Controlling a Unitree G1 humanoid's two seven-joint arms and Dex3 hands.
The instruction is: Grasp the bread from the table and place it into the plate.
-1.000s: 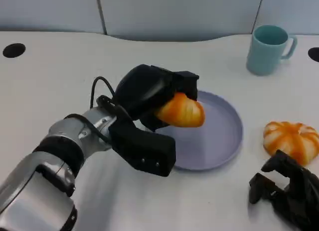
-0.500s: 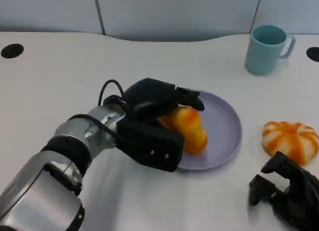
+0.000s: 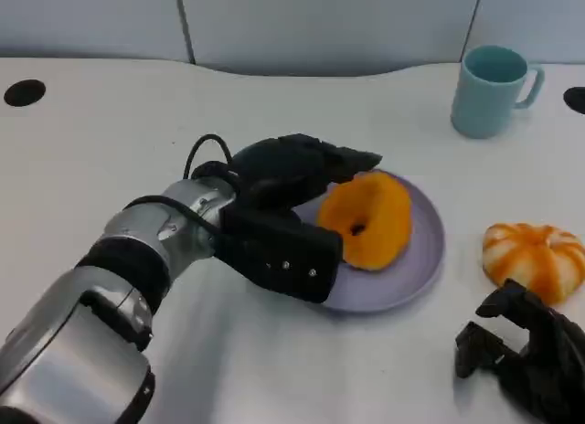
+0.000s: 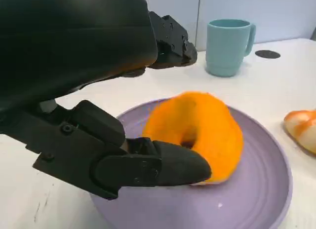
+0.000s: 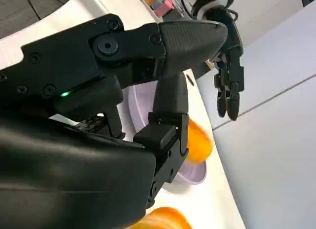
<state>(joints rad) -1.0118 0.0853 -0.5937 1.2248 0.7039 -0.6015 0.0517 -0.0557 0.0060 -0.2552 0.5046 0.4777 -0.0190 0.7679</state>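
Resting in the lavender plate, the orange ring-shaped bread lies with its hole and broad face facing up. The left hand sits at the plate's left rim, fingers spread wide above the bread and the thumb low beside it, apparently touching. A teal mug stands upright behind; its inside can partly be seen. Another striped bun lies on the table right of the plate. The right hand rests near it, fingers loosely curled, holding nothing.
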